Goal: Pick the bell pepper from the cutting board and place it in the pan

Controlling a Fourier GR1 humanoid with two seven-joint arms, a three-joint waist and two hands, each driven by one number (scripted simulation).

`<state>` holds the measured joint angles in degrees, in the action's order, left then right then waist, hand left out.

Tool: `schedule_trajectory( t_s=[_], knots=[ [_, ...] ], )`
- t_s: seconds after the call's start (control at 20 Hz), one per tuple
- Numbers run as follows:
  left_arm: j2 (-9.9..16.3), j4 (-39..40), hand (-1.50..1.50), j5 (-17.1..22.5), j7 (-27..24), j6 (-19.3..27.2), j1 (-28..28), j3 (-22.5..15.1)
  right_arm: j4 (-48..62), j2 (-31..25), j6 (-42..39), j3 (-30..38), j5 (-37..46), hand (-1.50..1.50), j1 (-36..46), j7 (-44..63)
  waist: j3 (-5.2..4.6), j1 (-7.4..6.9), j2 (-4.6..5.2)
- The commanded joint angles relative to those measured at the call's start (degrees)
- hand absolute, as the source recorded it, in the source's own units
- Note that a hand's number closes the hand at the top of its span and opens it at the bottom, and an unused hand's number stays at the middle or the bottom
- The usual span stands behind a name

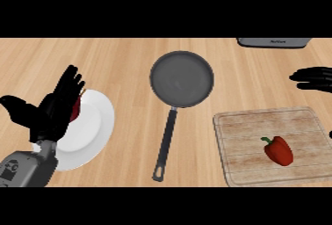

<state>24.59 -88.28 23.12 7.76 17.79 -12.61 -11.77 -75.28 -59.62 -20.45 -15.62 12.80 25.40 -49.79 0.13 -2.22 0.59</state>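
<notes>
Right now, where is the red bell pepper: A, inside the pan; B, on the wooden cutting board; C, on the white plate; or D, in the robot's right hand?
B: the red bell pepper lies on the wooden cutting board, to the right of the pan.

surface: light wooden counter (pixel 130 57) filling the view | far right edge: grey appliance (pixel 272 42) sitting, partly cut off

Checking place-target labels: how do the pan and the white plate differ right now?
The pan is dark grey with a long handle toward the near edge; the white plate has none. The pan lies fully in view, while the left robot hand overlaps the plate, with something dark red showing behind it. Both are round and lie flat on the counter.
</notes>
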Motion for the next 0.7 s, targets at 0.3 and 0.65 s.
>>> schedule_trajectory(
  t_s=[0.3,0.65],
  knots=[
    [0.0,1.8,0.00,0.7,-0.2,-1.7,0.1,2.5,-3.7,-3.4,-0.3,-15.9,21.6,-1.50,3.4,-1.7,-0.21,1.00,-0.31],
    [0.6,-6.3,0.00,-1.1,3.8,-0.4,3.6,3.0,-2.1,-2.5,0.6,-16.1,28.1,-1.50,4.7,-4.8,-0.11,1.25,-0.67]
  ],
)
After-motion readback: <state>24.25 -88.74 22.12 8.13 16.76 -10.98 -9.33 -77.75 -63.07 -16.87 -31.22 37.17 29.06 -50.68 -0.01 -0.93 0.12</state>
